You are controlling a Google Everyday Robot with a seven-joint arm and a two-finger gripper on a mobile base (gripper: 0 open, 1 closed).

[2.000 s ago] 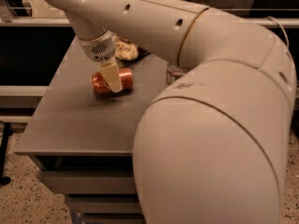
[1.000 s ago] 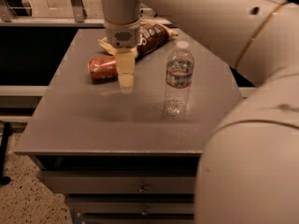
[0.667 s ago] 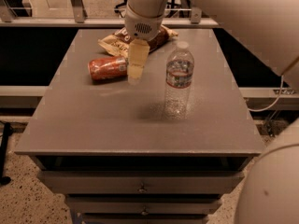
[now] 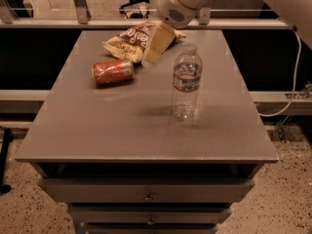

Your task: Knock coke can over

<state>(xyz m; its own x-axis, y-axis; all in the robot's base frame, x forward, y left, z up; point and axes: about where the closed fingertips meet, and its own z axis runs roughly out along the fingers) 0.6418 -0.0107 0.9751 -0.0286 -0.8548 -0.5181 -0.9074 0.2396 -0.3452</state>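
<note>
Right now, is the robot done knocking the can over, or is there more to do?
Looks done: the coke can lies on its side on the table, left of the upright water bottle. Going on now: the gripper hangs near the chip bag, apart from the can. Left: probably nothing but backing away.

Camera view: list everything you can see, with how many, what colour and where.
coke can: one, red, lying on its side at the table's left rear
chip bag: one, tan and brown, at the back edge, behind the can
water bottle: one, clear, upright, right of centre
table: one, grey
drawers: grey, under the tabletop
cable: one, white, right of the table
arm: one, white, top of picture
hand: one, cream, over the table's back, between bag and bottle, clear of the can
</note>
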